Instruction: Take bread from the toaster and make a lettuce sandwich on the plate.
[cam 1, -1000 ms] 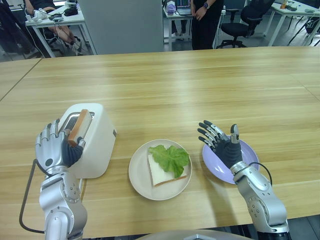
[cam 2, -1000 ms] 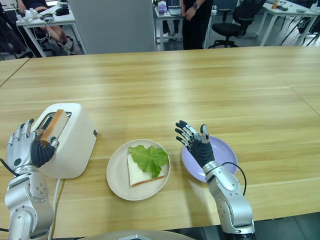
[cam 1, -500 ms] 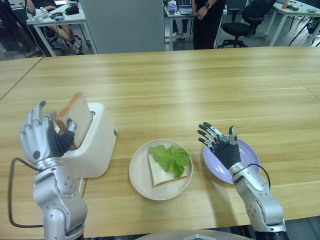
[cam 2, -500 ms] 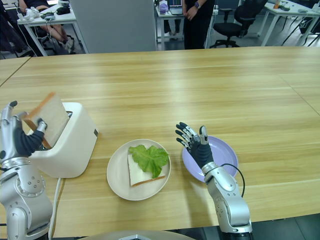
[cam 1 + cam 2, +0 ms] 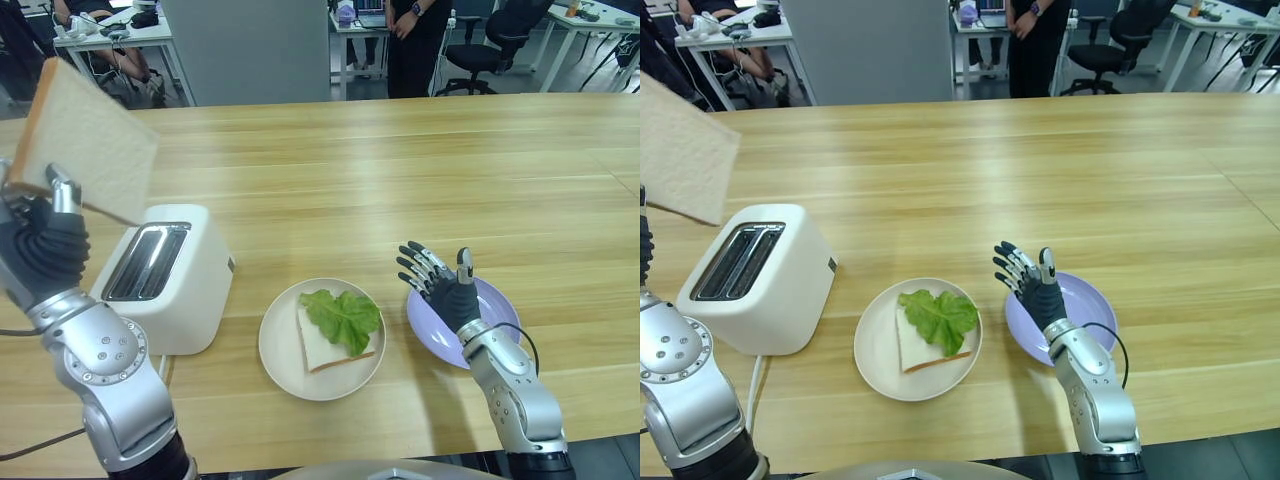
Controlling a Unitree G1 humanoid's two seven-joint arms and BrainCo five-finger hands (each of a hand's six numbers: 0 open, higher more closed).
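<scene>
Left eye view, surface: one long wooden table (image 5: pixel 400 170) of pale planks, running the full width of the scene, with seams visible toward the left and right edges.

Room behind: one grey partition (image 5: pixel 245 50) standing past the far edge of the table; white desks (image 5: pixel 110 40) to either side of it; a black office chair (image 5: pixel 500 40) at the upper right.

Items on or over the table, counted:

- Toaster (image 5: pixel 160 285), one. White, with two slots facing upward. Stands near the left front of the table, and a pale cable (image 5: pixel 752 385) runs from its near side.
- Bread, two slices. The raised slice (image 5: pixel 85 140) is held tilted in the air, above and to the left of the toaster and clear of it. The second slice (image 5: pixel 325 352) lies flat on the cream plate.
- Lettuce leaf (image 5: pixel 343 318), one. Green, resting on the second slice.
- Plates, two. The cream plate (image 5: pixel 272 345) sits just right of the toaster. The purple plate (image 5: pixel 500 305) sits just beside it, to the right.
- Robot hands, two. The left hand (image 5: pixel 40 250) is clamped on the lower edge of the raised slice. The right hand (image 5: pixel 445 290) is upright with its fingers spread and holds nothing, over the near left rim of the purple plate.
</scene>
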